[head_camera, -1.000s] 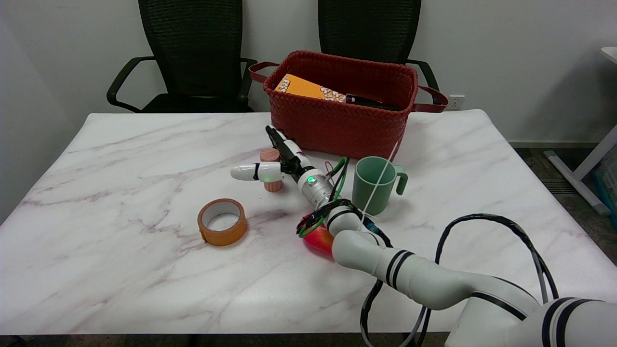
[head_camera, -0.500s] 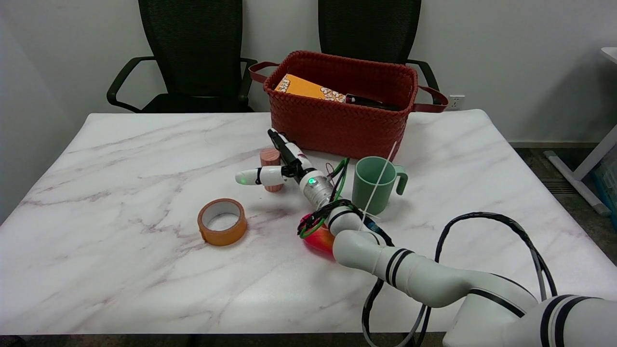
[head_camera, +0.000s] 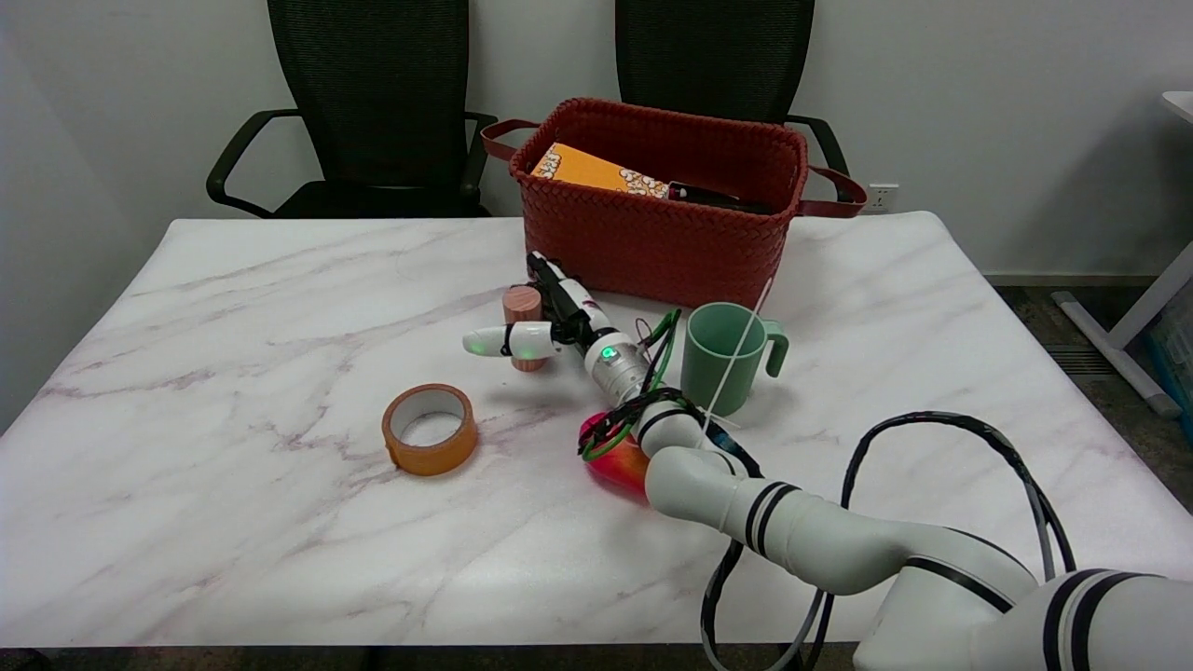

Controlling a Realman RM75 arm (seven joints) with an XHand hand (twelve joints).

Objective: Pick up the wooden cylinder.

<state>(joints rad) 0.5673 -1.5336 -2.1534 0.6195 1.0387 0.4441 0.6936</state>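
The wooden cylinder (head_camera: 522, 306) stands upright on the marble table (head_camera: 233, 308), just in front of the red basket. My right hand (head_camera: 557, 321) reaches in from the lower right and brackets it. The white thumb (head_camera: 503, 342) lies across the cylinder's front, hiding its middle. The dark fingers (head_camera: 552, 280) stretch straight past its right side. The fingers are spread, not curled round it, and whether they touch it cannot be told. The cylinder's base rests on the table.
A red woven basket (head_camera: 652, 238) with an orange box stands right behind the hand. A green mug (head_camera: 727, 359) is at the forearm's right. A roll of orange tape (head_camera: 430, 430) lies front left. A red fruit (head_camera: 615, 463) sits under the arm. Two black chairs stand beyond the table.
The hand has slid a little right and down, and the thumb has drawn in closer across the cylinder's front. The cylinder stays in place.
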